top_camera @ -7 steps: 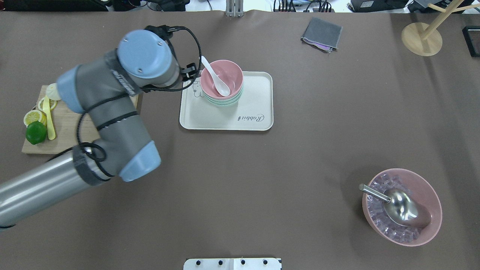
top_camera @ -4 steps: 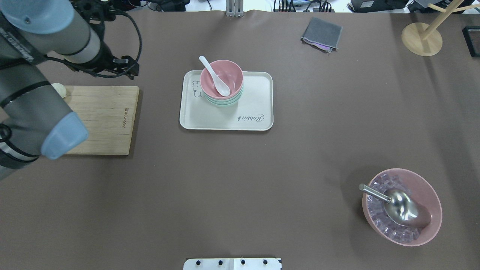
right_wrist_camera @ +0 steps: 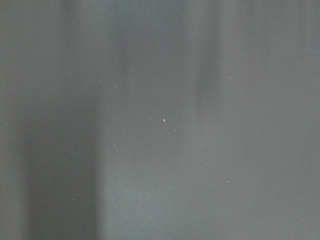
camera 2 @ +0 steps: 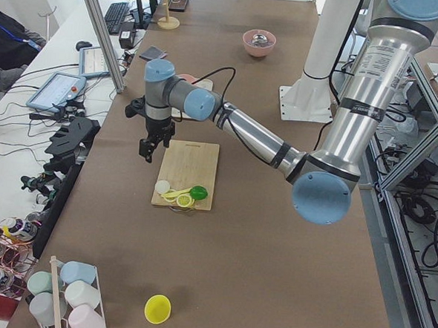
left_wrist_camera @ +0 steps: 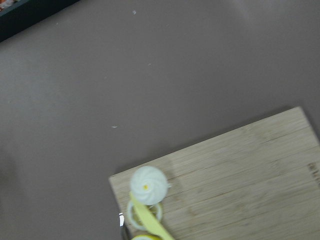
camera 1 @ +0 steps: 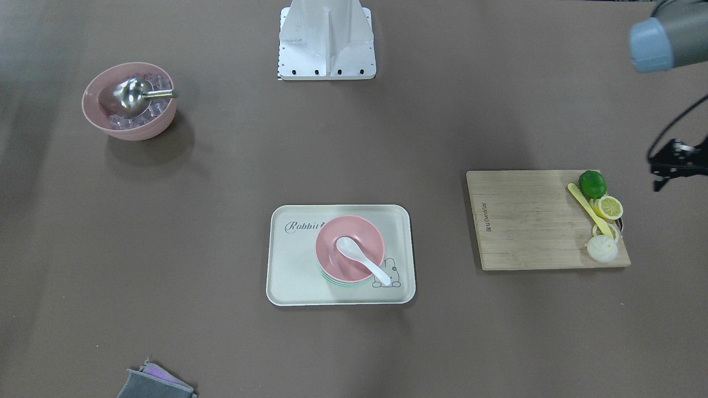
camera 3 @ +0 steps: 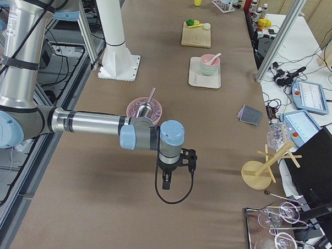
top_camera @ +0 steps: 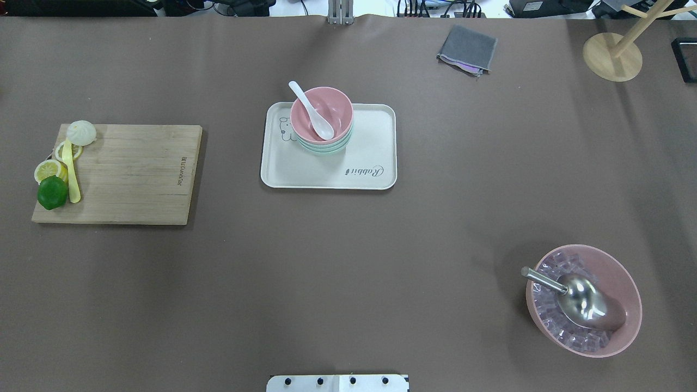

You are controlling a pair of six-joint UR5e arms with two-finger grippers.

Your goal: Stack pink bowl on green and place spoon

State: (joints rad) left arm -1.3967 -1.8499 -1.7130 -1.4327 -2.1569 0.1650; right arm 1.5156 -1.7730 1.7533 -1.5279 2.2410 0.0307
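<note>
The pink bowl [top_camera: 332,109] sits nested on the green bowl [top_camera: 326,150] at the far left of the cream tray [top_camera: 370,158]. The white spoon [top_camera: 311,111] lies in the pink bowl with its handle over the rim. The stack also shows in the front-facing view: pink bowl [camera 1: 359,232], spoon [camera 1: 354,251]. My left gripper [camera 2: 145,150] hangs above the table beyond the cutting board's outer end, far from the tray; it is open. My right gripper [camera 3: 166,182] shows only in the right side view, far from the tray; its state is unclear.
A wooden cutting board [top_camera: 136,174] with a lime, lemon slices, a yellow knife and a bun lies left of the tray. A large pink bowl of ice with a metal scoop [top_camera: 588,299] stands near right. A grey cloth [top_camera: 467,49] and a wooden stand [top_camera: 612,54] sit at the back.
My left arm has drawn back from beside the tray, moved left and left the overhead view. The bowls and spoon have not moved.
</note>
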